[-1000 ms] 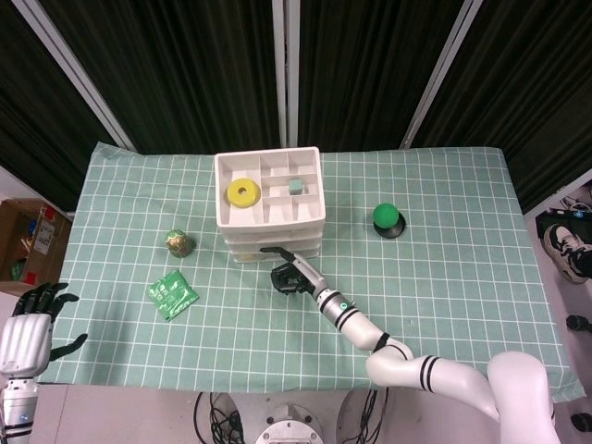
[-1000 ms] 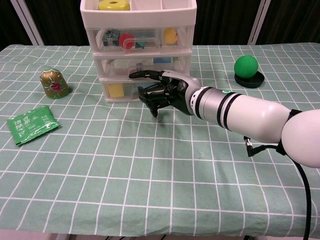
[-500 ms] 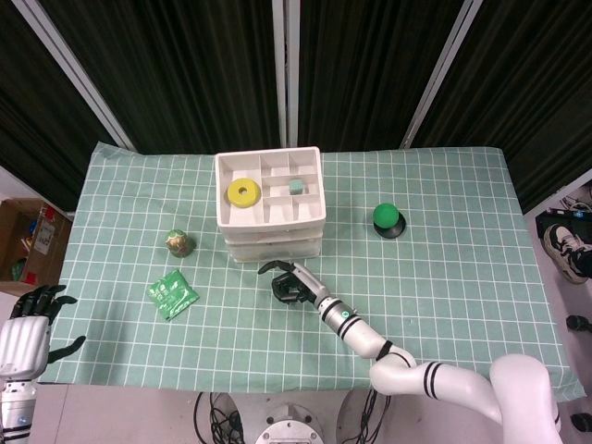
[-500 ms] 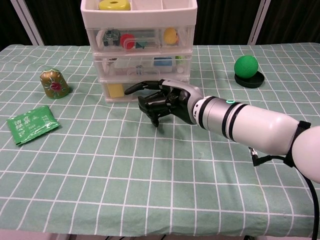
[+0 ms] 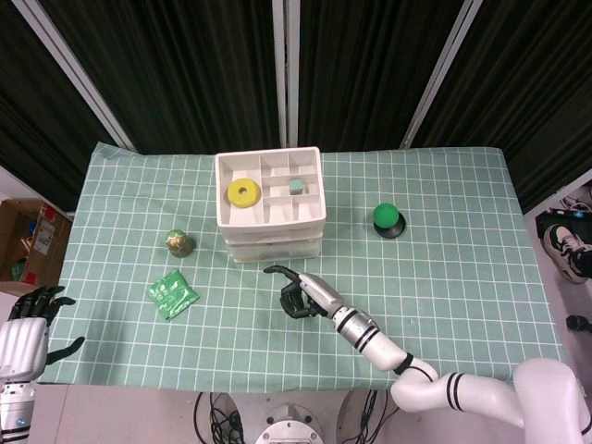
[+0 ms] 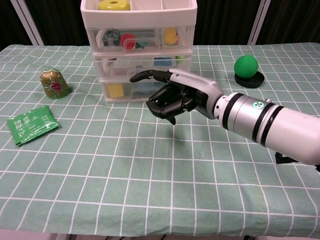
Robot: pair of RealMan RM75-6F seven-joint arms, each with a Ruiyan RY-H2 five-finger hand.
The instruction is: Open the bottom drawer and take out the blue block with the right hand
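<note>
The white drawer unit (image 5: 270, 205) (image 6: 90, 30) stands at the table's back middle. Its clear bottom drawer (image 6: 127, 91) sits flush with the drawers above, and a yellow block (image 6: 115, 90) shows through its front. A blue piece (image 6: 161, 61) shows through the middle drawer. My right hand (image 5: 301, 294) (image 6: 180, 95) hovers just in front of the bottom drawer, apart from it, most fingers curled in on nothing and one stretched toward the unit. It hides the drawer's right half. My left hand (image 5: 32, 319) hangs off the table's near left corner, fingers spread.
A green ball on a black stand (image 5: 387, 218) (image 6: 247, 67) sits right of the unit. A gold-green wrapped object (image 5: 179, 243) (image 6: 53, 83) and a flat green packet (image 5: 172, 294) (image 6: 31, 124) lie to the left. The unit's top tray holds a yellow ring (image 5: 242, 192).
My right hand has drawn back from the drawer front, toward me and slightly right. The middle drawer has been pushed shut; the other drawers look unchanged. The left hand has barely moved.
</note>
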